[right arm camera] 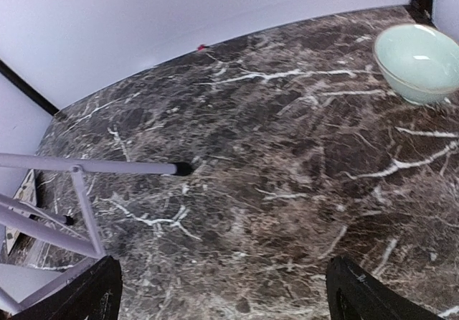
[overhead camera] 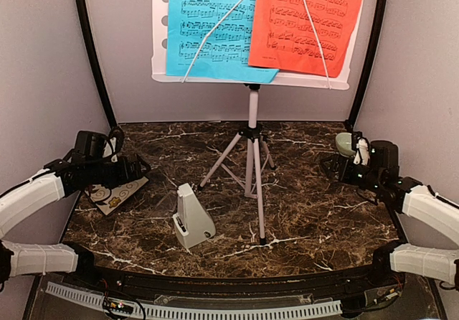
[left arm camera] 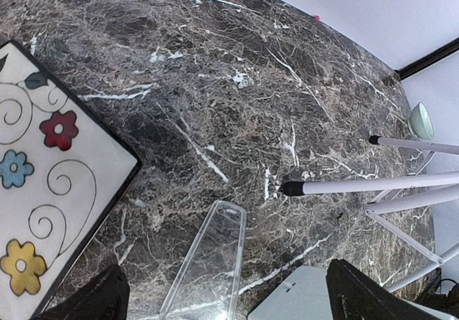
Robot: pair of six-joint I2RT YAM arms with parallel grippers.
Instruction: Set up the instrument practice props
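On the dark marble table (overhead camera: pixel 323 219), the stand (overhead camera: pixel 252 130) is upright at mid-back on its tripod legs. The top of its white desk is cut off by the overhead view's upper edge. A blue sheet (overhead camera: pixel 208 26) lies on the desk's left half and a red-orange sheet (overhead camera: pixel 305 22) on the right, the red-orange one overlapping the blue one's right edge. A thin wire arm (overhead camera: pixel 215 36) lies across each, and both sheets lose their tops to the frame. The metronome (overhead camera: pixel 192 216) stands near the front, left of the stand's front leg and apart from it. The left wrist view catches only a pale corner of it.

The left gripper (overhead camera: pixel 141 168) hovers at the left side, over the far part of the coaster (overhead camera: pixel 118 191), which its arm partly hides. From above its fingers merge into one dark mass. The wrist view shows the two tips spread wide, released, grasping nothing. A clear strip (left arm camera: pixel 208 262) shows between them, and what it is cannot be told.

The right gripper (overhead camera: pixel 331 166) hangs at the right side just in front of the bowl (overhead camera: pixel 344 144), partly hiding it from above. Its tips also stand wide apart over bare marble, holding nothing.
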